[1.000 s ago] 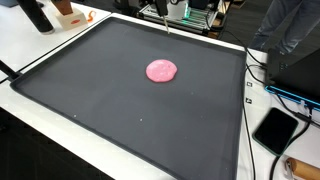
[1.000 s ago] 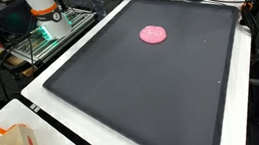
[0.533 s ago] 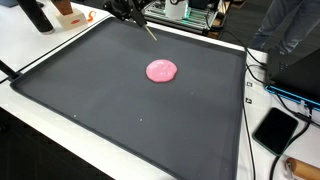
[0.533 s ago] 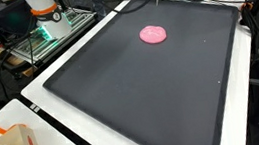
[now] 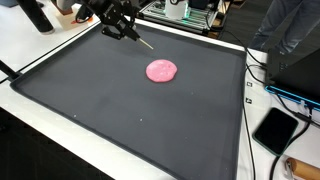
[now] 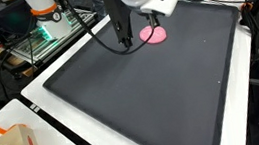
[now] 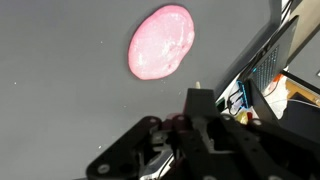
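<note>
The claw [image 5: 133, 36] hangs over the far part of the black mat [image 5: 90, 110], its fingers drawn together on a thin pale stick [image 5: 146, 43] that slants down toward the mat. The tip does not touch the surface. In the wrist view the stick's tip [image 7: 197, 87] pokes out past the claw [image 7: 200, 100], with the pink disc [image 7: 160, 42] lying flat just beyond it, apart. In both exterior views the pink disc [image 5: 161, 70] [image 6: 154, 34] sits nearer the mat's far edge. The mat covers a white counter [image 5: 35, 48], where a dark phone [image 5: 275, 128] rests beside the mat's edge.
</note>
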`<state>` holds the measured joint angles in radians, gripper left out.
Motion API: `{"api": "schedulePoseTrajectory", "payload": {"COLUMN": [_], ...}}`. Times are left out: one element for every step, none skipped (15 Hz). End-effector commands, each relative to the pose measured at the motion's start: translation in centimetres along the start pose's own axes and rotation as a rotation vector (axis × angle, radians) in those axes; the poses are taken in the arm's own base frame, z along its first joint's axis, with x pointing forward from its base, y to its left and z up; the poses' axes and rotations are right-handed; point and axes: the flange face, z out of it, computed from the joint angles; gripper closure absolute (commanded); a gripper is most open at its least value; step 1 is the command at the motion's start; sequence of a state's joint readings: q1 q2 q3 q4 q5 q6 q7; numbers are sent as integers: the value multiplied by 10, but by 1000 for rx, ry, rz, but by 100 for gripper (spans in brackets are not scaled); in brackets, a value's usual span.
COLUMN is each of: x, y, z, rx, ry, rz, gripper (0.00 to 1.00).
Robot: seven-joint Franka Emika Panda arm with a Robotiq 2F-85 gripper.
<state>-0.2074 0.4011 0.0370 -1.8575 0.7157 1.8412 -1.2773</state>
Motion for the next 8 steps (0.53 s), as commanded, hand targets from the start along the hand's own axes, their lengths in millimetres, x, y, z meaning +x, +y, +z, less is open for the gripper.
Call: {"api": "schedulePoseTrajectory", "payload": {"x": [-14,-17,-20,-22,-23,-25,-26,-27], "y": [19,23,27,30,33,36,39,41], "z": [9,12,15,18,20,22,24,26], "rx": [71,78,86,91,96,100,102,105], "ry": [45,46,50,55,61,67,70,73], "rz": [15,24,33,44,52,60,66,72], "gripper": [96,96,96,96,96,96,96,96]}}
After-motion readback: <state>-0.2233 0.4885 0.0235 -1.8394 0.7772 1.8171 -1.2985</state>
